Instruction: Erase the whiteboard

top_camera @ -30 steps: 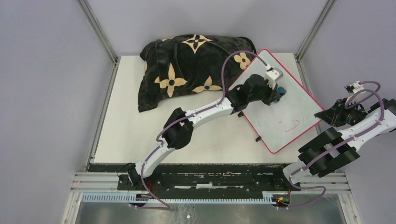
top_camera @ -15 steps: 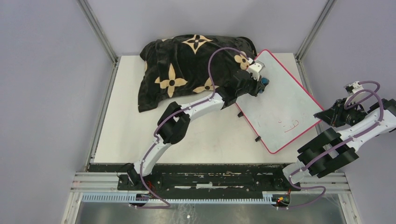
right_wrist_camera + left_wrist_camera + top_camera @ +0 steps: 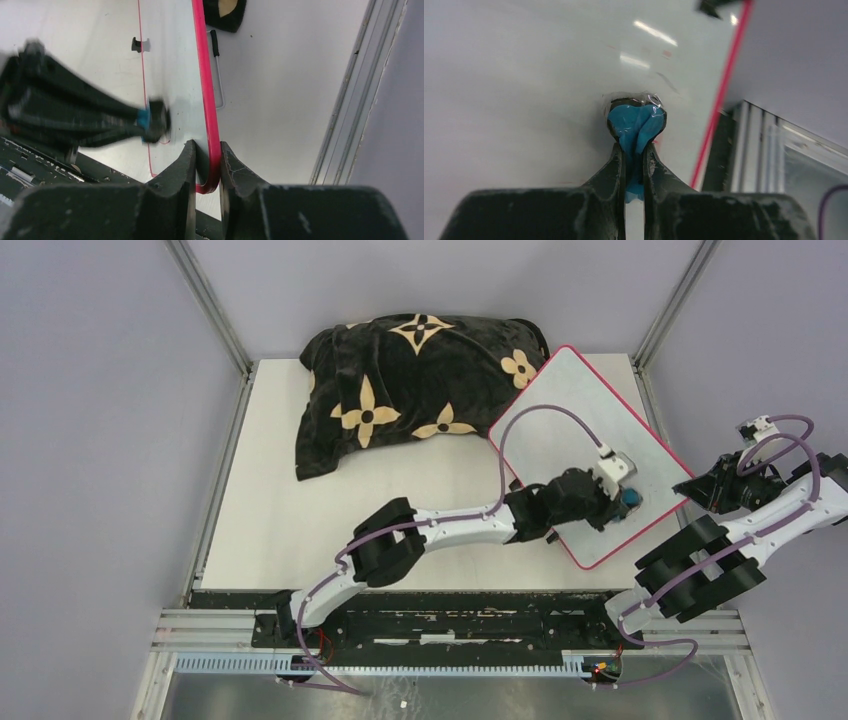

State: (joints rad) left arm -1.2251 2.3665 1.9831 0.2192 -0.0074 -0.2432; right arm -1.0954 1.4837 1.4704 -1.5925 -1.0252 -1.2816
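So, my left claw [image 3: 634, 152] is clamped shut on a blue pad [image 3: 633, 122], pressed against the whiteboard [image 3: 565, 425] near its right rim. My right claw [image 3: 207, 150] pinches that rim's corner. Only the top view shows the board lying right of the pillow [image 3: 400, 380], with bare table [image 3: 290, 490] to the left.

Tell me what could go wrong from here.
The right arm's jaws pinch only the thin red-pink rim of the large white rectangular whiteboard at its corner, so wiping pressure might twist it loose. The small blue eraser pad in the left arm's jaws works near that edge; a stroke could run off or hit the other jaws.
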